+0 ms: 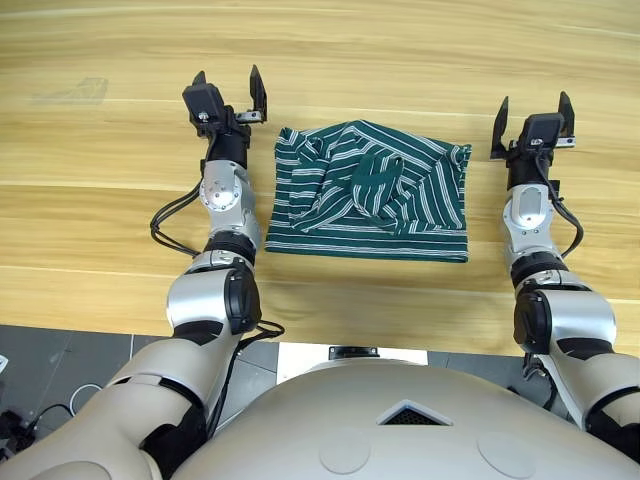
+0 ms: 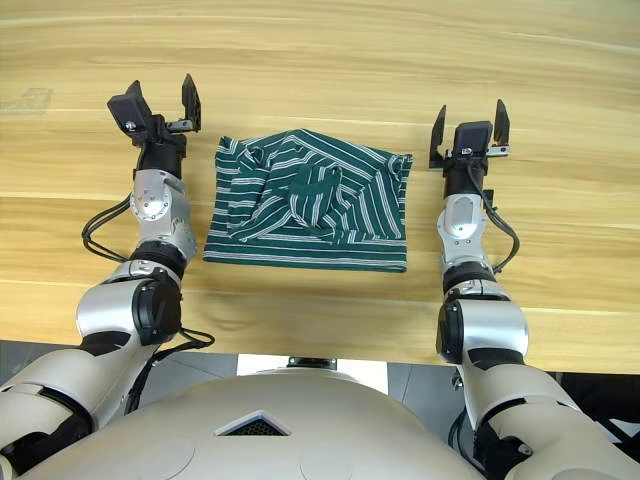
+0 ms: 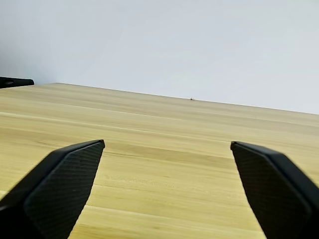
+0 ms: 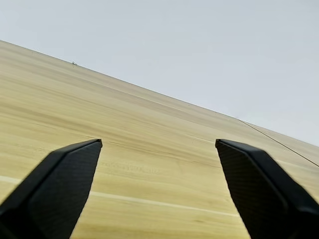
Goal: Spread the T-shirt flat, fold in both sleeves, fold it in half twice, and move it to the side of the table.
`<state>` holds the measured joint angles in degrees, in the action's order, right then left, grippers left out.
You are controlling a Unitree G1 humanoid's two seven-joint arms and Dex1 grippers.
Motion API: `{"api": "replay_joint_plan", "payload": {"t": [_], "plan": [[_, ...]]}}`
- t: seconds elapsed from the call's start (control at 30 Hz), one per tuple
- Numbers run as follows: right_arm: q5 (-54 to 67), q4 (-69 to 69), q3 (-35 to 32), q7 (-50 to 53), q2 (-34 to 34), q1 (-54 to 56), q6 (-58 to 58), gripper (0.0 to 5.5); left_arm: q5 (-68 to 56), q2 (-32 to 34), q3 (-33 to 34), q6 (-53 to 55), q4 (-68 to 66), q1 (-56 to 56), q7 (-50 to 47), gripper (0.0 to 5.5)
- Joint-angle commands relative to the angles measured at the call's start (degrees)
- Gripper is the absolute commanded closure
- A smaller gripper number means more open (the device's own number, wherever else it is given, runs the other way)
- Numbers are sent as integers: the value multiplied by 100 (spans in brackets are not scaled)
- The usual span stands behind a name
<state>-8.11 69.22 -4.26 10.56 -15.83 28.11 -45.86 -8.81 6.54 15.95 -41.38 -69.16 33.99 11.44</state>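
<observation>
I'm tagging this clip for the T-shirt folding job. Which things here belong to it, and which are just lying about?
Belongs: green striped T-shirt, rumpled; left hand and right hand, open, flanking it; wooden table.
Lying about: cable on the floor; dark object past the table's edge, too small to identify.
</observation>
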Motion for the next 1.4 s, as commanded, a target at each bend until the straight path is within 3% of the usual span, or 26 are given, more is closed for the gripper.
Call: {"api": "replay_joint_plan", "payload": {"t": [0.03,0.1,0.2,0.4,0.57,0.73,1.1,1.4], "plan": [[86,-578,112,-360,125,-234,-401,126,-616,-91,121,15,496,-229,1326,80],[174,-1930,433,-886,103,-1005,-780,126,-1300,-201,53,226,1486,-835,2614,80],[357,-4098,913,-1589,-122,-2269,-644,126,-1931,-242,-221,755,3054,-1893,3558,80],[287,-5871,958,-2007,-348,-3314,325,126,-2126,-108,-826,1312,5319,-3420,4012,80],[375,-6941,1410,-2828,-726,-4121,863,126,-1392,484,-1263,1241,5840,-4255,4347,80],[-36,-7025,2056,-3631,-1095,-4360,1217,126,-353,1152,-1461,867,5327,-4185,4270,80],[-444,-6213,2166,-3459,-759,-3619,1602,126,451,1411,-1846,789,4645,-3718,3647,80],[-511,-6106,2253,-3395,-658,-3610,1539,126,508,1664,-2178,1089,5062,-4097,3645,80]]}}
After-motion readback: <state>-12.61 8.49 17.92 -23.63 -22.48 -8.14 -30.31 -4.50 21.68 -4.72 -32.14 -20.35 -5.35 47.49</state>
